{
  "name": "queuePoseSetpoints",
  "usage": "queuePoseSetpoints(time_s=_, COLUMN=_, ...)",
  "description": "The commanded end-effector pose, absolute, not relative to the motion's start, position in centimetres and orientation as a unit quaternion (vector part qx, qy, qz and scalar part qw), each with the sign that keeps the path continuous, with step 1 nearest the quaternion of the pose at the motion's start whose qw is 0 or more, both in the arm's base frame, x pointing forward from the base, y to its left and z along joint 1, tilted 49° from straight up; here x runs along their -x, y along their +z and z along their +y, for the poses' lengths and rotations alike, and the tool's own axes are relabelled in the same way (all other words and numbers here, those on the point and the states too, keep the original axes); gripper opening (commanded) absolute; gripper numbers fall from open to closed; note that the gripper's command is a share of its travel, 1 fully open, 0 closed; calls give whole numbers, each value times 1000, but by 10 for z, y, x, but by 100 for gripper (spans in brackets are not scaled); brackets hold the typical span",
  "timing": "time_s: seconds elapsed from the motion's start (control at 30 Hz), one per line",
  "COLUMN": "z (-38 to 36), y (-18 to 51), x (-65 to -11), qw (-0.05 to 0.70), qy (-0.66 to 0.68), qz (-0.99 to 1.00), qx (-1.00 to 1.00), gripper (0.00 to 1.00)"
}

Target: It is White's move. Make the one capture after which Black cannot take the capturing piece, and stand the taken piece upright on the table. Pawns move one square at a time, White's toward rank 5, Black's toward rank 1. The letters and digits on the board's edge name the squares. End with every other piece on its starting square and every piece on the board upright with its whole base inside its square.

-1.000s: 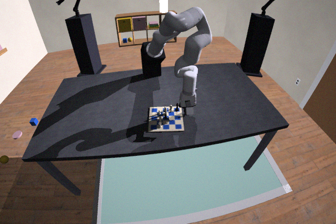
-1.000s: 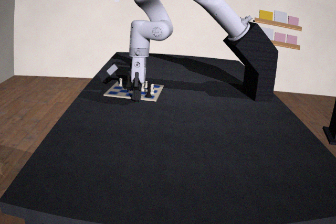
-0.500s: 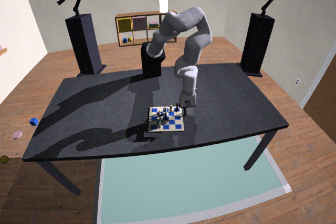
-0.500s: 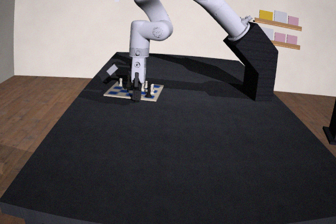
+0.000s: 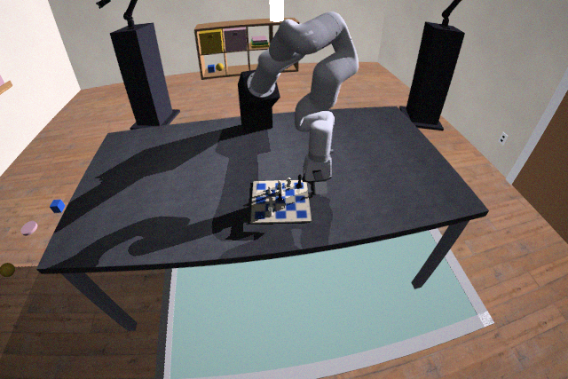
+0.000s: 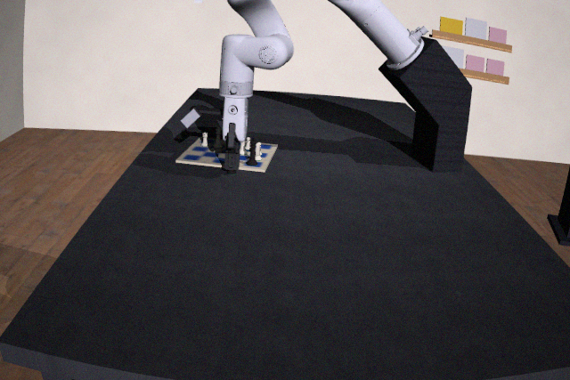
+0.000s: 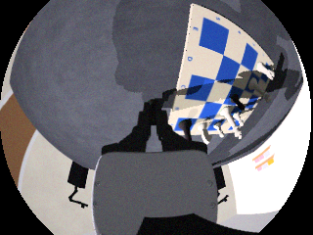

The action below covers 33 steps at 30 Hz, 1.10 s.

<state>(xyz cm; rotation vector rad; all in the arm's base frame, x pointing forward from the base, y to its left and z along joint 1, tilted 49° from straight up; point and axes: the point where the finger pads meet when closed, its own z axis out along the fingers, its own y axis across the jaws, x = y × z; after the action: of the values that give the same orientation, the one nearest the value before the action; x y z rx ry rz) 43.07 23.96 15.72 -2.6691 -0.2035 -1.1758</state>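
The blue-and-cream chessboard (image 5: pixel 280 201) lies on the dark table, with several white and black pieces standing on it. It also shows in the exterior view (image 6: pixel 226 156) and in the wrist view (image 7: pixel 222 72). My gripper (image 5: pixel 315 187) points straight down just off the board's edge, low over the table top. It is shut on a small black chess piece (image 6: pixel 228 165), which is dark and mostly hidden between the fingers. I cannot tell whether its base touches the table. A black piece (image 5: pixel 300 180) stands on the board corner nearest the gripper.
The arm's black pedestal (image 5: pixel 257 99) stands at the table's back edge. Two tall black camera towers (image 5: pixel 143 74) (image 5: pixel 432 73) stand on the floor behind the table. The table's front edge (image 5: pixel 275 253) is a short way from the board.
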Motion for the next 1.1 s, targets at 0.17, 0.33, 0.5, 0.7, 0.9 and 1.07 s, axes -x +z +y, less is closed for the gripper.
queuePoseSetpoints(time_s=0.17, z=240, y=158, x=-431, qw=109, qy=-400, qz=-69, qx=907, gripper=0)
queuePoseSetpoints(time_s=0.33, z=240, y=158, x=-431, qw=109, qy=-400, qz=-69, qx=907, gripper=7)
queuePoseSetpoints(time_s=0.5, z=240, y=158, x=-431, qw=109, qy=-400, qz=-69, qx=907, gripper=15)
queuePoseSetpoints(time_s=0.7, z=240, y=158, x=-431, qw=109, qy=-400, qz=-69, qx=907, gripper=30)
queuePoseSetpoints(time_s=0.9, z=240, y=158, x=-431, qw=109, qy=-400, qz=-69, qx=907, gripper=37)
queuePoseSetpoints(time_s=1.07, z=240, y=158, x=-431, qw=109, qy=-400, qz=-69, qx=907, gripper=37)
